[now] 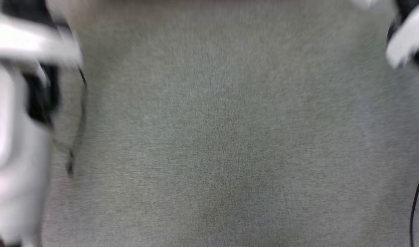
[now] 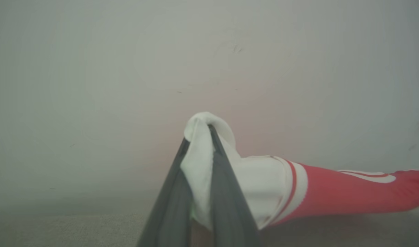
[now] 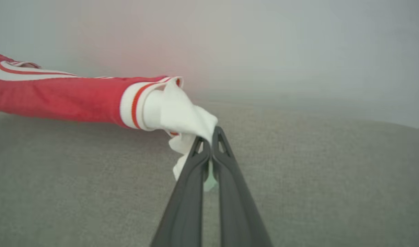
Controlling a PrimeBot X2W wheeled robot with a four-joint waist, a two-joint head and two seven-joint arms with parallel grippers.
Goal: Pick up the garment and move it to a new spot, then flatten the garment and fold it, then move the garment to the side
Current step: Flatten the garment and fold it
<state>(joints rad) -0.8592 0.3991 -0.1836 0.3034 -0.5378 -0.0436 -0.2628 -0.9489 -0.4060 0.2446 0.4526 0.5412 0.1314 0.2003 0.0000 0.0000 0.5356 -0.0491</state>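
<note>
Evidently mid-carry: the left gripper (image 2: pixel 198 134) is clamped on one white sleeve of the garment (image 2: pixel 333 195) and the right gripper (image 3: pixel 207 135) pinches the other, stretching it between them over the grey surface (image 1: pixel 230 137). Setting down, flattening, folding and shifting aside look undone.

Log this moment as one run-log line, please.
left gripper: shut on sleeve | right gripper: shut on other sleeve | garment: held above grey surface | head view: blurred

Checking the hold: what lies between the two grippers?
The garment: left gripper and right gripper each pinch a white sleeve; the red body stretches between, in both wrist views.
</note>
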